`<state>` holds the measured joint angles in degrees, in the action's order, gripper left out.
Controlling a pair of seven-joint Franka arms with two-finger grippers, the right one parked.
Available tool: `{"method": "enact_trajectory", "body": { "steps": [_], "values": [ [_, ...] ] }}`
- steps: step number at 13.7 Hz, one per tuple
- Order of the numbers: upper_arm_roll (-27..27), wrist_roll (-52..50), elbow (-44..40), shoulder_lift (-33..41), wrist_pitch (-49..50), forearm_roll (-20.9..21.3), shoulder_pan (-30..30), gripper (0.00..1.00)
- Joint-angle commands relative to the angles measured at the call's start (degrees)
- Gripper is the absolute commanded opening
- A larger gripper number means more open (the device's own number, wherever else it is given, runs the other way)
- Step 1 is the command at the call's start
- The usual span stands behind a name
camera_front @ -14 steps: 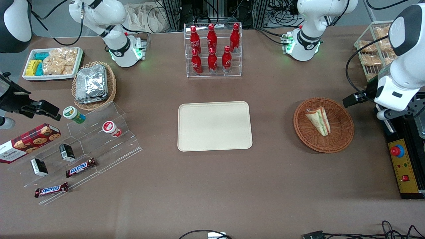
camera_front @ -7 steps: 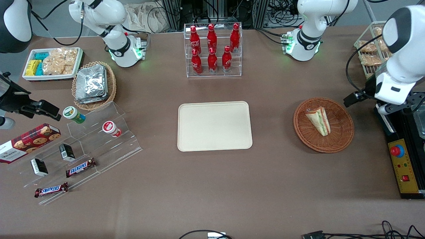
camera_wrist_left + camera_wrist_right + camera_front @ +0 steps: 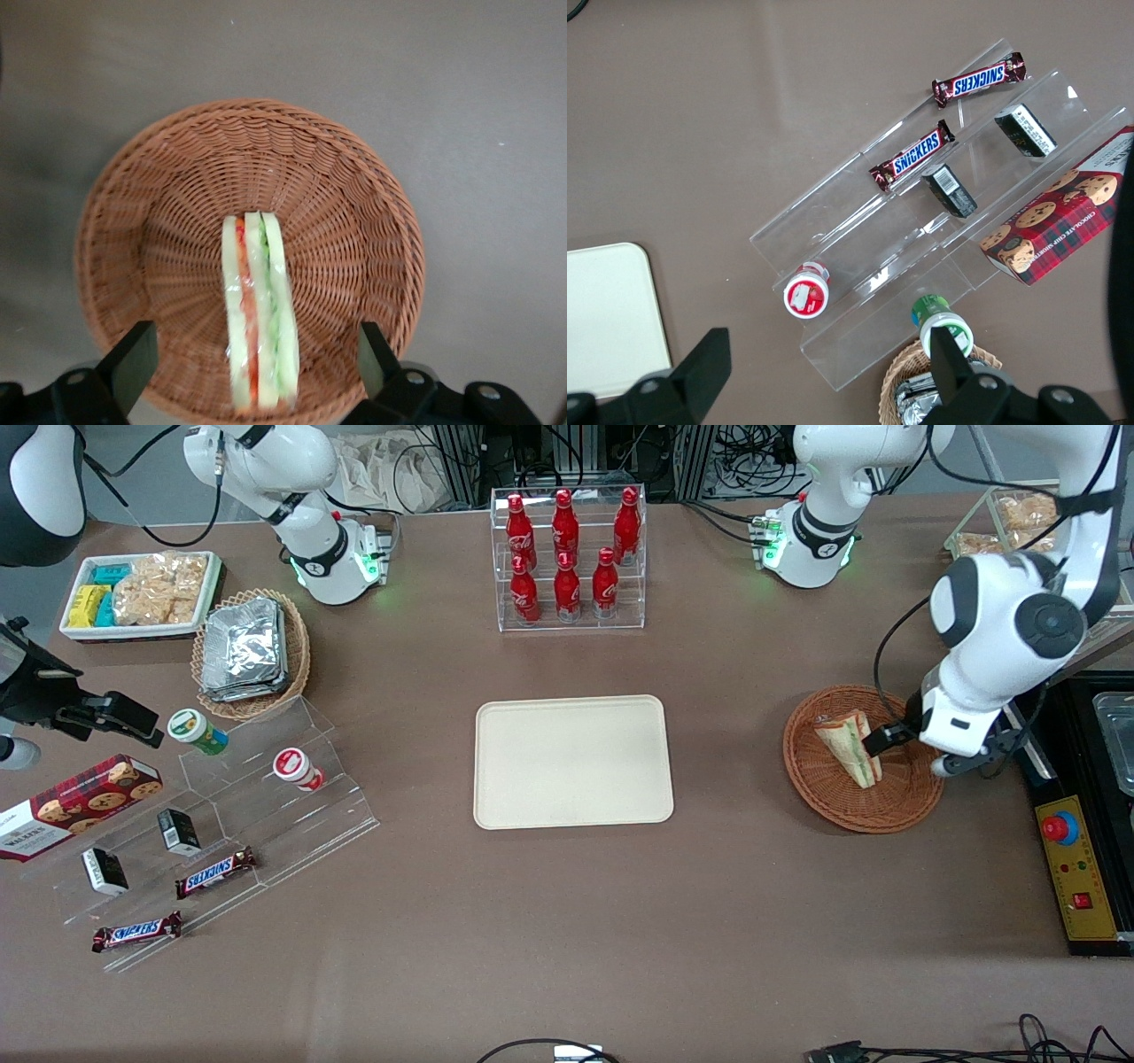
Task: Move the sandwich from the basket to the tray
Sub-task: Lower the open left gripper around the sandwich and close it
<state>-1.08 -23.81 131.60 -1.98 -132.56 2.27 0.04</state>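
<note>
Hovering over basket point(image 3: 372, 221): gripper point(image 3: 252, 354), fingers spread, straddling sandwich point(image 3: 259, 310). Approach step; descending and clamping are coming next, probably.

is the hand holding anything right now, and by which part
Nothing is held. The open hand hovers over the basket, its fingers either side of the sandwich, not touching it.

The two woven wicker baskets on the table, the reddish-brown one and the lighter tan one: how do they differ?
The reddish-brown woven wicker basket holds one wrapped triangular sandwich; the lighter tan wicker basket holds crinkled silver foil packets. The left arm's open gripper hovers over the reddish-brown one, while nothing hovers over the tan one. The reddish-brown one lies toward the working arm's end of the table, the tan one toward the parked arm's. Both are round and shallow.
</note>
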Motion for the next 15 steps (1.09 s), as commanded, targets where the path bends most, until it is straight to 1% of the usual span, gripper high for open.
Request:
{"method": "enact_trajectory", "body": {
  "steps": [1, 4, 10, 11, 12, 14, 15],
  "values": [
    [-0.2, -2.7, 2.9, -3.3, -6.5, 0.1, -0.4, 1.00],
    [-0.3, -2.8, 5.4, -6.3, -11.7, 0.1, -0.4, 1.00],
    [-0.3, -2.8, 6.0, -8.6, -12.5, 0.1, -0.4, 0.99],
    [-0.3, -2.8, 6.0, -9.0, -12.5, 0.1, -0.4, 0.93],
    [-0.3, -2.8, 6.2, -9.1, -13.1, 0.1, -0.4, 0.84],
    [-0.3, -2.8, 6.8, -9.0, -13.8, 0.1, -0.4, 0.58],
    [-0.3, -2.8, 6.9, -9.0, -13.8, 0.1, -0.3, 0.47]
  ]
}}
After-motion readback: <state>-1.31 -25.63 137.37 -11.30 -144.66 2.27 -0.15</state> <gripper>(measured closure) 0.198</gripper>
